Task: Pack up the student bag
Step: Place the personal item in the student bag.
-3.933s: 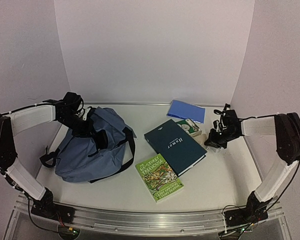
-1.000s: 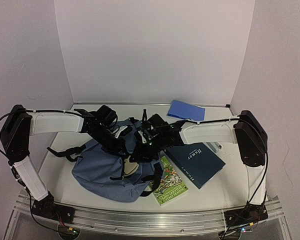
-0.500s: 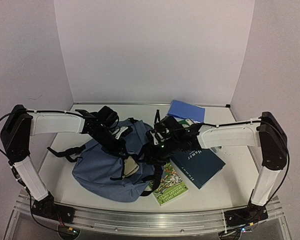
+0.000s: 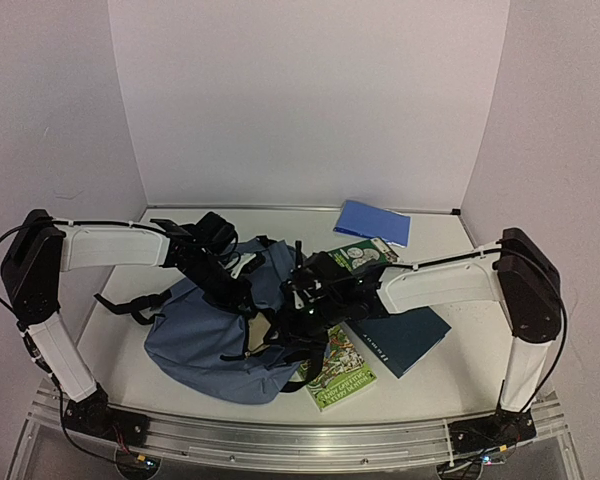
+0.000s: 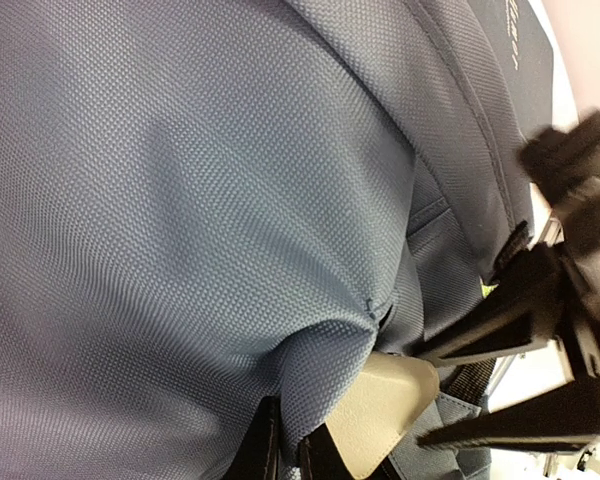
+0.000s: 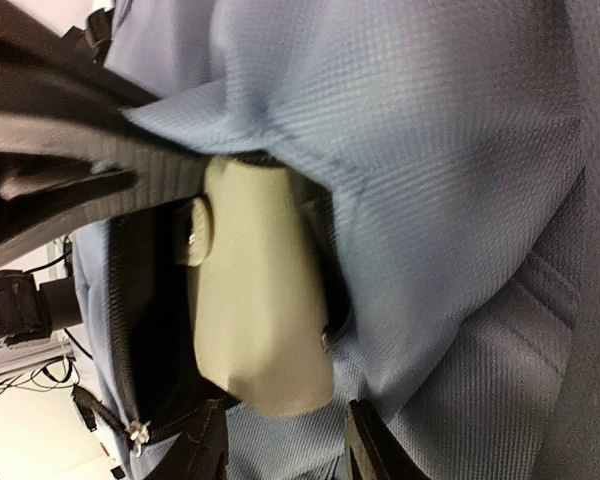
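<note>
Student bag (image 4: 195, 335), slate-blue with black straps, lies slumped on the left half of a white table (image 4: 450, 380), its zipped mouth facing right and gaping on a dark lining. Pale, plain walls close the space behind the bag and on both sides, meeting in corners; a metal rail (image 4: 280, 435) runs along the table edge in front of the bag.

The left gripper (image 5: 288, 458) sits at the top of the bag's mouth, its fingers pressed together on a raised fold of the blue fabric. The right gripper (image 6: 280, 450) is at the mouth from the right, with its fingers standing apart. Just ahead of them a beige object (image 6: 255, 300) sits in the opening, half under the fabric edge; whether the fingers touch it cannot be told.

Right of the bag, a green picture book (image 4: 342, 372) lies flat, touching the bag's lower right edge and a strap. A dark teal book (image 4: 405, 335) lies beside it, farther right, partly under the right arm. Behind the teal book is a small green-and-white item (image 4: 358, 256), and beyond that, toward the back wall, a flat blue notebook (image 4: 372, 222).
</note>
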Controlling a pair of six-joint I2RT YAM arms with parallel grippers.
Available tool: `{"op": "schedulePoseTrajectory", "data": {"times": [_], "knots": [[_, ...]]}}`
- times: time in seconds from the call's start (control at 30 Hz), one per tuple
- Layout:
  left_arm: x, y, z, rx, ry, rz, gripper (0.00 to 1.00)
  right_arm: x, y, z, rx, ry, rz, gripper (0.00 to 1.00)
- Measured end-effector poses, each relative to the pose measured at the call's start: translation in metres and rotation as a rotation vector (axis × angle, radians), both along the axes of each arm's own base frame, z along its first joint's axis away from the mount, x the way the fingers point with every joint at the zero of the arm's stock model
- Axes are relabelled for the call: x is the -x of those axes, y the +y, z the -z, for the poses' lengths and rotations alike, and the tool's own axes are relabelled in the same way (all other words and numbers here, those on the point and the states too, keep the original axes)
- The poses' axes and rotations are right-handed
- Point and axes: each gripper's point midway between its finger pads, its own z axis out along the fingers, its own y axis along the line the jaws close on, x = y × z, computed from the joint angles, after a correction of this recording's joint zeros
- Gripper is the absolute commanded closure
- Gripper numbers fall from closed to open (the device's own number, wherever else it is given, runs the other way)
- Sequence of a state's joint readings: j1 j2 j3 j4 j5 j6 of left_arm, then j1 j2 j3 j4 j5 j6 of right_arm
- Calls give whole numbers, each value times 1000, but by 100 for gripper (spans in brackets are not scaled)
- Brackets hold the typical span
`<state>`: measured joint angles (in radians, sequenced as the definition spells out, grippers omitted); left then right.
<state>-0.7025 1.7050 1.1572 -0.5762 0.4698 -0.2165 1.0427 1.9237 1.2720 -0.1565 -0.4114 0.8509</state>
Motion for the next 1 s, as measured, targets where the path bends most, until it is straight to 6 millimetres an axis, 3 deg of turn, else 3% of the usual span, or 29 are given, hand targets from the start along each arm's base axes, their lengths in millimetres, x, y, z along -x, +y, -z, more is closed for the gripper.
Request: {"op": "schedulePoseTrajectory", "data": {"times": [0.2, 0.67, 1.0], "knots": [[0, 0, 0, 1, 1, 0, 100, -3, 4, 2, -12, 1, 10, 67], [1, 4, 3, -10, 23, -4, 100, -11, 21, 17, -45, 26, 32, 99], [-3, 7, 9, -35, 9, -11, 100, -15, 43, -1, -159, -3, 36, 100]]}}
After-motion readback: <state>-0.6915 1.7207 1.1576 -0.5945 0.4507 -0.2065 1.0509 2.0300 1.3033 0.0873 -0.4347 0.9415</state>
